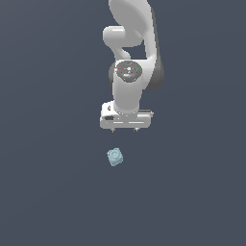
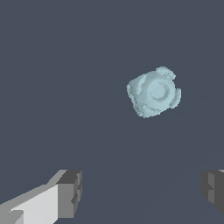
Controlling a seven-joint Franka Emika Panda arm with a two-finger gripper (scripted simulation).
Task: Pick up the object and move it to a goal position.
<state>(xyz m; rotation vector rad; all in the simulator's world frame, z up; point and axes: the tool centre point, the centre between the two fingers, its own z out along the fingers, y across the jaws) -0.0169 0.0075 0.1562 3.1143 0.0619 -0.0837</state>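
The object (image 1: 115,157) is a small pale blue-teal lumpy block with a round mark on its face. It lies on the dark grey floor in the exterior view, below my white gripper (image 1: 125,129) and slightly toward that view's left. In the wrist view the object (image 2: 154,92) lies apart from the fingers. My gripper (image 2: 141,192) is open, its two dark fingertips (image 2: 70,194) spread wide with nothing between them.
The white arm (image 1: 130,57) rises behind the gripper in the exterior view. The plain dark grey floor (image 1: 48,192) fills everything else.
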